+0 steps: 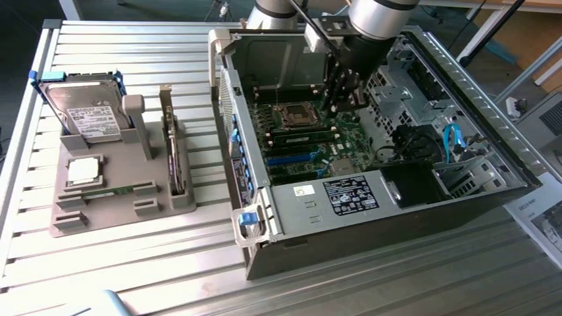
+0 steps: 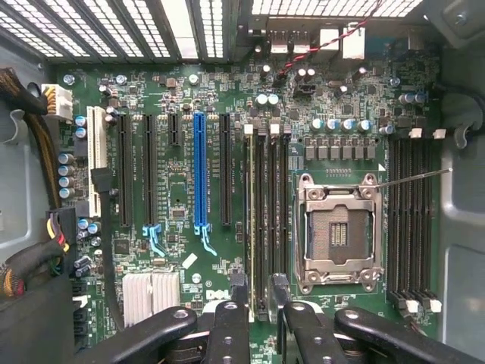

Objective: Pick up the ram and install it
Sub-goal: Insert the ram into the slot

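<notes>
The fingers [image 2: 229, 326] stood apart and gripped nothing, low inside the case [image 1: 351, 243] over the motherboard [image 2: 182, 189]. The ram [image 2: 251, 212] sat edge-up in the slot of its bank farthest from the CPU socket [image 2: 339, 231], its near end between the fingers. On the tabletop [image 1: 131, 263], a tray [image 1: 75, 220] carried another green stick [image 1: 110, 192] standing on edge.
</notes>
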`<action>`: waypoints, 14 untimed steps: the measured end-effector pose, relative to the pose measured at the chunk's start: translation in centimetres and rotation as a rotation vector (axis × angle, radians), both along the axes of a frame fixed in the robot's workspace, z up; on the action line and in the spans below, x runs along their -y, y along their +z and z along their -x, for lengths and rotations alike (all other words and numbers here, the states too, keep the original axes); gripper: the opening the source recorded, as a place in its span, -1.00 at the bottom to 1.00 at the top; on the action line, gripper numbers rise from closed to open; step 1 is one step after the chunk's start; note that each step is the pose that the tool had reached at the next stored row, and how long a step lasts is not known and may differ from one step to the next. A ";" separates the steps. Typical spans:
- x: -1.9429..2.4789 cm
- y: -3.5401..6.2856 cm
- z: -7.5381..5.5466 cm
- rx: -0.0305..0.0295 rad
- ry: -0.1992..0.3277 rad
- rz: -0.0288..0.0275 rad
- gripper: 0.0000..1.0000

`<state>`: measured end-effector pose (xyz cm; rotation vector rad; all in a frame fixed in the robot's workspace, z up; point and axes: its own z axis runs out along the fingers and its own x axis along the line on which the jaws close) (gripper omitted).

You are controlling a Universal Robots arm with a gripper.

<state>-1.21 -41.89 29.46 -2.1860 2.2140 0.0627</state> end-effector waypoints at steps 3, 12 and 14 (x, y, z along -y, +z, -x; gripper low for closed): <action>-0.04 0.59 0.0 0.0000 0.000 0.0002 -0.49; -0.12 1.36 0.0 0.0000 0.000 0.0005 -0.49; -0.14 1.61 0.0 0.0000 0.000 0.0009 -0.49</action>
